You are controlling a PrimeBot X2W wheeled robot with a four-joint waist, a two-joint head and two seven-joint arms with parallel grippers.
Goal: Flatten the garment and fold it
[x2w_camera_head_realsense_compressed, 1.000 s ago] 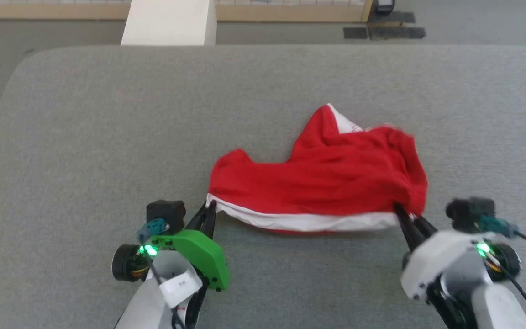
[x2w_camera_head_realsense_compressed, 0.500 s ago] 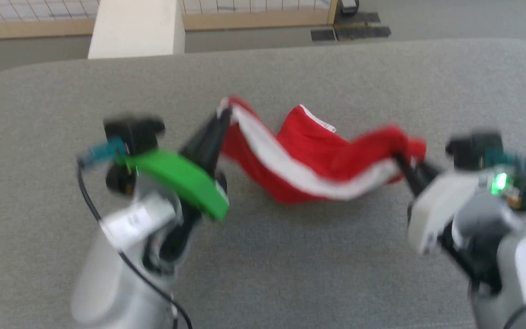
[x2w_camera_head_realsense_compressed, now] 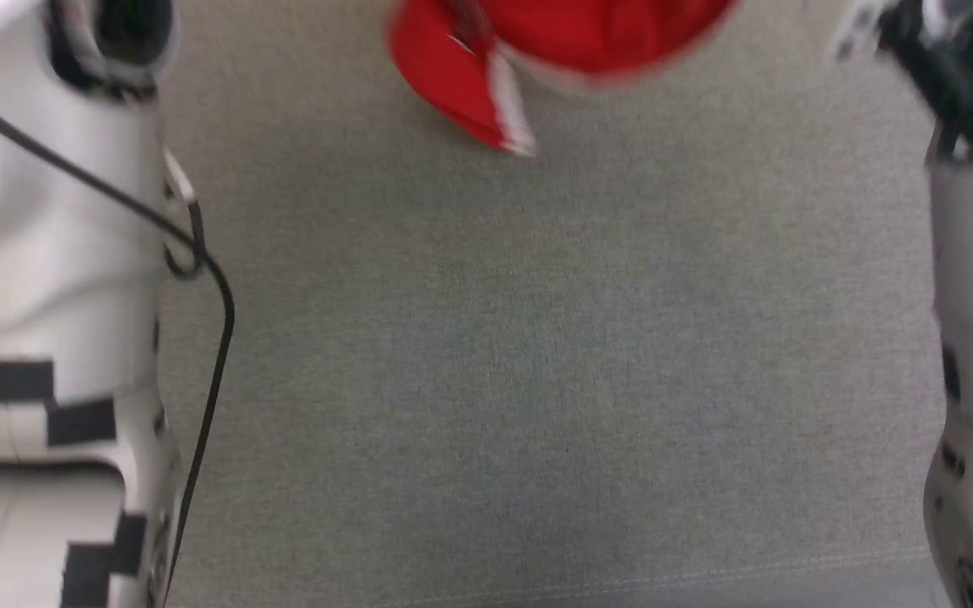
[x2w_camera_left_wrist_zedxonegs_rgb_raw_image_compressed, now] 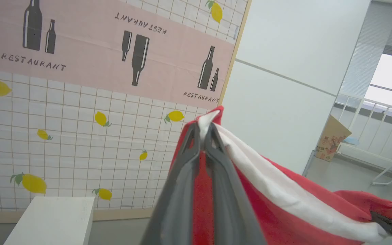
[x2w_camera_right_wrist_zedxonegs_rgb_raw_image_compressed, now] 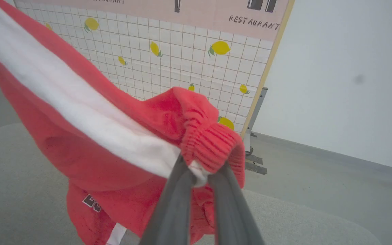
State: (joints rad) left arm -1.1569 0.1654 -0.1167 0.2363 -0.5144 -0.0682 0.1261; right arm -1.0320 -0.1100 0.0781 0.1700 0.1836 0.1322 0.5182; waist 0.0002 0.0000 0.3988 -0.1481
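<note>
Since a second ago both arms are rising, carrying the garment (x2w_camera_right_wrist_zedxonegs_rgb_raw_image_compressed: 90,143) off the grey desk (x2w_camera_head_realsense_compressed: 537,380) — the left gripper (x2w_camera_left_wrist_zedxonegs_rgb_raw_image_compressed: 201,134) is pinching a white-trimmed corner, the right gripper (x2w_camera_right_wrist_zedxonegs_rgb_raw_image_compressed: 201,175) is clamping the ribbed hem — probably so the cloth is hanging spread between them.

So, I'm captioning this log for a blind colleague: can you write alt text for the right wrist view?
The right gripper is shut on a ribbed edge of the red garment, beside its white band, holding it up over the grey padded surface. Behind stands a tiled panel printed with lemons.
</note>
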